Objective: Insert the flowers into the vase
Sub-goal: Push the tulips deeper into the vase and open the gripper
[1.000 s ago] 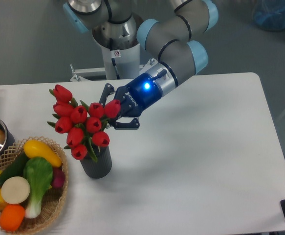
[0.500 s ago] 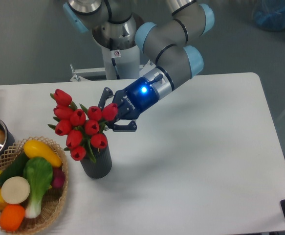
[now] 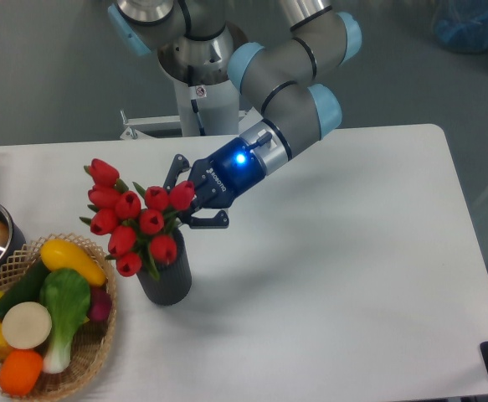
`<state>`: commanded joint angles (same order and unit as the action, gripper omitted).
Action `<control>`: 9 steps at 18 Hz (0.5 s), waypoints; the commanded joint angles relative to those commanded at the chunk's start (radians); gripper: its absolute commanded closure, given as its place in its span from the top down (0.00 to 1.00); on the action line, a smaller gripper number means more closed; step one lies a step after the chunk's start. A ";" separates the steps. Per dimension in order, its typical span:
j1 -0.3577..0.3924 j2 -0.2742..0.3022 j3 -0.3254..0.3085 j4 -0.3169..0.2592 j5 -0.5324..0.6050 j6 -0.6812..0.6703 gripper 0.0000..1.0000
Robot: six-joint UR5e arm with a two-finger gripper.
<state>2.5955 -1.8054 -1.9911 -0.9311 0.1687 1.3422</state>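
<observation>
End effector (image 3: 195,199) is opening beside the flower heads to let go, the stems already in the vase (image 3: 165,276) (near the bench's left edge).

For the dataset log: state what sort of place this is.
Probably a robotics lab test bench: an arm on a pedestal at a bare white table, toy vegetables in a wicker basket, and artificial flowers in a vase.
</observation>
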 joint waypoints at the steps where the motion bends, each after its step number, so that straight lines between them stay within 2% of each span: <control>1: 0.000 -0.002 0.000 0.003 0.000 0.005 0.32; 6: -0.002 -0.006 -0.002 0.006 0.002 0.012 0.44; 9: -0.002 -0.006 -0.002 0.006 0.000 0.014 0.46</control>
<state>2.5940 -1.8116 -1.9926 -0.9250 0.1687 1.3560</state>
